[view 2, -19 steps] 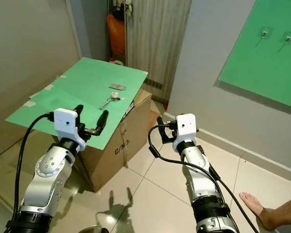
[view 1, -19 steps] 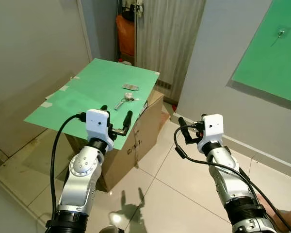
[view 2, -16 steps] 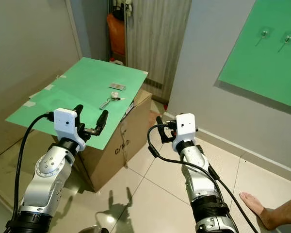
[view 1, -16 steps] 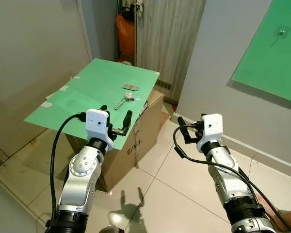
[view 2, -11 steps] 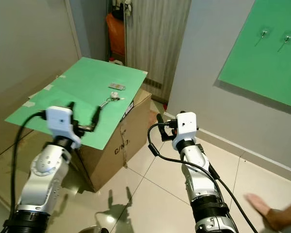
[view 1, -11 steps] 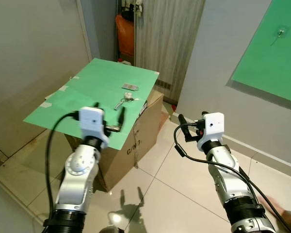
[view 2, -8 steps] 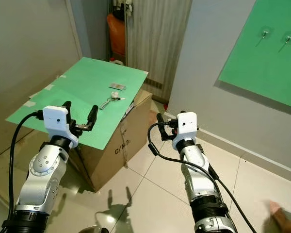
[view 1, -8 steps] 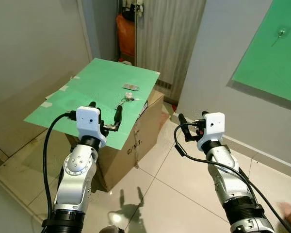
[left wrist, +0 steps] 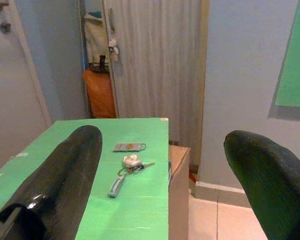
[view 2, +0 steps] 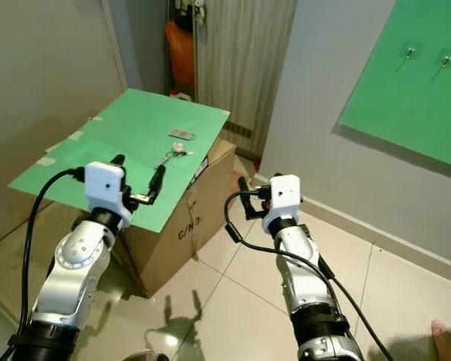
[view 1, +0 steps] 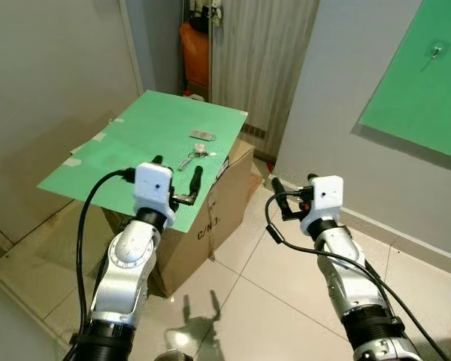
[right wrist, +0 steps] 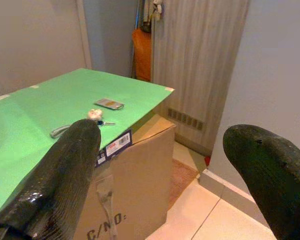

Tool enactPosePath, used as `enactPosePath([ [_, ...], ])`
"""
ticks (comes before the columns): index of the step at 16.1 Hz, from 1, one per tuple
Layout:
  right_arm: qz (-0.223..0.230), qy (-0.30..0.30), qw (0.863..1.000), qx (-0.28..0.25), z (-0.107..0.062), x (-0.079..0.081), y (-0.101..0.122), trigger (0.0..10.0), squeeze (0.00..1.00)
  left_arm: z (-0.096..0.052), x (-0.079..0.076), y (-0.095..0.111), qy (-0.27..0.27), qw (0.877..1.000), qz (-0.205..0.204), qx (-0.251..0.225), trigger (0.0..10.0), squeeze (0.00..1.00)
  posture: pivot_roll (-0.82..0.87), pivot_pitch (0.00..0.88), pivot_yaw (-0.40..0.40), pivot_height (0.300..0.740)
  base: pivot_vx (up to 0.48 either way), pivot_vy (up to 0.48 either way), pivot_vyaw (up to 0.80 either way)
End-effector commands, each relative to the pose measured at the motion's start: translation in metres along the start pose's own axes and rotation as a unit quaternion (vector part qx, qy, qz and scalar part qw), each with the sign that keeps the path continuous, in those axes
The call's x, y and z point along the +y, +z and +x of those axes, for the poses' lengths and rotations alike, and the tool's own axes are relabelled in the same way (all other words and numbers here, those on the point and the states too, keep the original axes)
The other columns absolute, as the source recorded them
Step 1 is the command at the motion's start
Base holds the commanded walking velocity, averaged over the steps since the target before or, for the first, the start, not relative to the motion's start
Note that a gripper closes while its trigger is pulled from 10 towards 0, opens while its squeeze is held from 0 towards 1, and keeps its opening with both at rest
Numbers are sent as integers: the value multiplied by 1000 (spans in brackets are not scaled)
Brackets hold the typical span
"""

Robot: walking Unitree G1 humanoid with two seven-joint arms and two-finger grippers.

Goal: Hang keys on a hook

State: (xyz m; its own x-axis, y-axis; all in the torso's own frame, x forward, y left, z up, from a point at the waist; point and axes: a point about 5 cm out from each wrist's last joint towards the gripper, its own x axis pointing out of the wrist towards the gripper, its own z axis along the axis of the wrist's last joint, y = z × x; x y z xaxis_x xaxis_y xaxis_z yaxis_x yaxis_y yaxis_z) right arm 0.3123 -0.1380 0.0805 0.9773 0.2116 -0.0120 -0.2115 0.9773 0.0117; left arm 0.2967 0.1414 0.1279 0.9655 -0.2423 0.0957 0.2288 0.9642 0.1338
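My left gripper [view 1: 177, 180] hangs released over the near edge of the green worktop [view 1: 128, 147]; right gripper [view 2: 249, 195] is released too, idle. The keys [view 1: 193, 158] lie farther on, beside a small tag [view 1: 201, 134]. Risk: a shallow pinch slides them off the slick sheet.

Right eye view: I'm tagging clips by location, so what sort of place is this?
Probably a home hallway or entry corner, set up for a test: tiled floor, a slatted door, and a cardboard box under a green sheet.
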Motion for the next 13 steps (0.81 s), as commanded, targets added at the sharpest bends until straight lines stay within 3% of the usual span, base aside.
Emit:
enactPosePath([
  [1, -5, -2, 1000, -7, 3, -2, 4, 10000, 0, 5, -2, 3, -9, 1000, 6, 0, 10000, 0, 2, 0, 9, 740, 458, 0, 0],
  [13, -5, -2, 1000, 1, 0, 2, -2, 10000, 0, 16, -14, 5, -50, 998, 23, 3, 10000, 0, -13, 0, 39, 740, 473, 0, 0],
])
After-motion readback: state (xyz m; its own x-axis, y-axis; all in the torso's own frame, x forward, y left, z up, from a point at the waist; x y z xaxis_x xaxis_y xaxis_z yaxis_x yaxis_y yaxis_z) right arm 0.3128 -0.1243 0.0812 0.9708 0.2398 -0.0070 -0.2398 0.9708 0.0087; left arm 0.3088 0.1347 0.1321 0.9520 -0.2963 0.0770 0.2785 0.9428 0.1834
